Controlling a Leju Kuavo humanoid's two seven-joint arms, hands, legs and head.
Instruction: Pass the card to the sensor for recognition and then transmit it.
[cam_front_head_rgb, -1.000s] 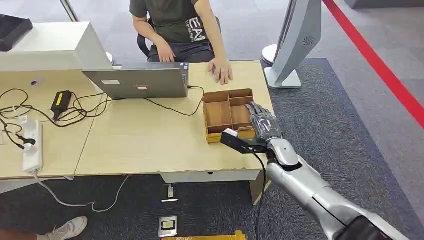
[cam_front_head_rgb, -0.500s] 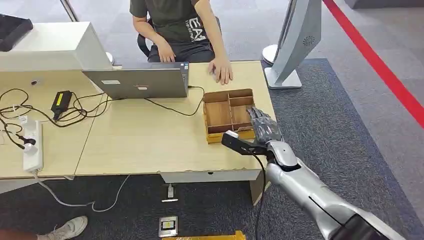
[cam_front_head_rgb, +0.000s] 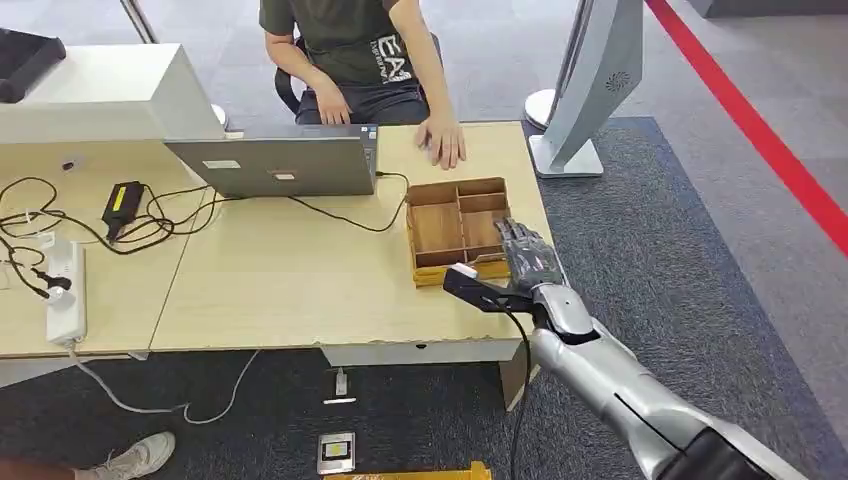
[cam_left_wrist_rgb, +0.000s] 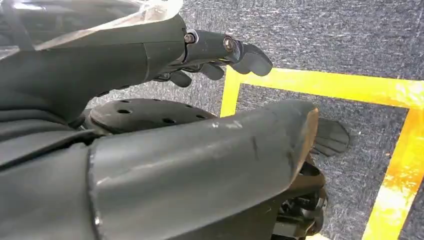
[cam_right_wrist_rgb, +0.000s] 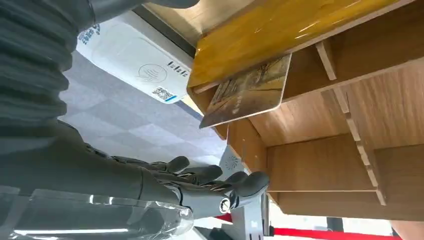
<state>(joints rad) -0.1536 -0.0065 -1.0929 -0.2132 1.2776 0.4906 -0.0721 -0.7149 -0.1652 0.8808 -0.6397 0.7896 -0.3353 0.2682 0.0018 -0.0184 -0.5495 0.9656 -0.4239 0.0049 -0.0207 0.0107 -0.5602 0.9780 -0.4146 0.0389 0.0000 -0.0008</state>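
In the head view, the right hand (cam_front_head_rgb: 527, 262) has come down a little compared with a second ago and now hangs over the near right corner of the wooden tray (cam_front_head_rgb: 437, 228), fingers loosely spread, grasping nothing; I judge the pick-up of the card is not yet done. On the table (cam_front_head_rgb: 290, 290) a laptop (cam_front_head_rgb: 280, 165) and cables (cam_front_head_rgb: 120, 225) lie to the left of the tray, and a person's hand (cam_front_head_rgb: 442, 140) rests just behind it. In the left wrist view, the left hand (cam_left_wrist_rgb: 220, 55) hangs over the carpet, fingers loosely curled, holding nothing. In the right wrist view, the card (cam_right_wrist_rgb: 248, 92) leans inside a tray compartment, and the white sensor (cam_right_wrist_rgb: 135, 62) lies just beside the tray; the tray wall stands between fingers and card.
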